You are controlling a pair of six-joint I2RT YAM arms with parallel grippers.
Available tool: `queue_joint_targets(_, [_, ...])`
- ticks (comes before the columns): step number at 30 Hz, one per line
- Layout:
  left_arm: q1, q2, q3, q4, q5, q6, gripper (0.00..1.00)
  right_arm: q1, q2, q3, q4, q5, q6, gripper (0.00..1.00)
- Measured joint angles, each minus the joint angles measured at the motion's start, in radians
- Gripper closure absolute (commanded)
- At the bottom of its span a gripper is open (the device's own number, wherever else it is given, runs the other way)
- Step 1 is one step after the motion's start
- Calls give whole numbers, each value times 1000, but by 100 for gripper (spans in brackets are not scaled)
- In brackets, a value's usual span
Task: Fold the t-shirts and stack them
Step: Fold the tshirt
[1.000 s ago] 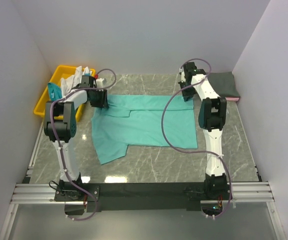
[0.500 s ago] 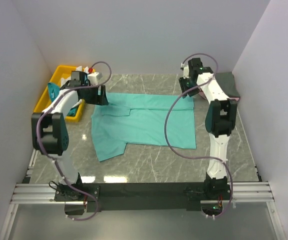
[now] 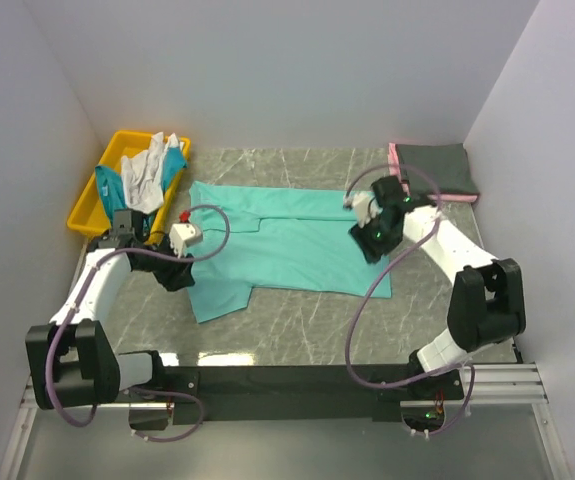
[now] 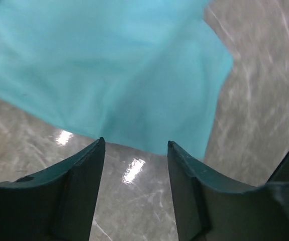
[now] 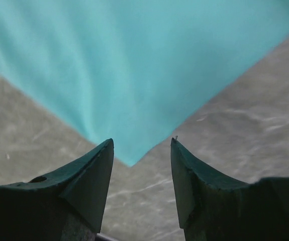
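Left jaws, apart and empty, hang over a sleeve of the green shirt [image 3: 287, 245] while right jaws, likewise apart, hover above a hem corner, the shirt spread flat mid-tabletop [image 3: 307, 325], a grey shirt [image 3: 442, 165] folded far right, others in the bin [image 3: 89, 207].

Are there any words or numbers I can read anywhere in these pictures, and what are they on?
None: no word, number, label or sign can be read in any view.
The sea-green t-shirt is plain.
The yellow bin shows no print.
The folded dark grey t-shirt shows no print either.
The wrist views show only plain cloth and the marble table.
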Motion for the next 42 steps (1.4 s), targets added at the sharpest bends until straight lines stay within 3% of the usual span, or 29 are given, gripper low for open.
queue_joint_targets(5, [0, -14, -89, -56, -2, 216, 45, 124, -34, -238, 82, 74, -49, 47])
queue_joint_targets(9, [0, -14, -143, -58, -22, 301, 44, 161, -64, -330, 129, 120, -70, 47])
queue_joint_targets(20, [0, -30, -164, 18, -60, 389, 44, 170, -208, -426, 186, 175, -116, 47])
queue_joint_targets(35, [-65, 64, -152, 78, -61, 507, 43, 198, -148, -468, 259, 173, -121, 48])
queue_joint_targets(38, [-95, 104, -173, 126, -70, 492, 47, 200, -134, -482, 270, 174, -126, 48])
queue_joint_targets(42, [-125, 161, -180, 166, -81, 485, 59, 201, -100, -484, 284, 177, -132, 54])
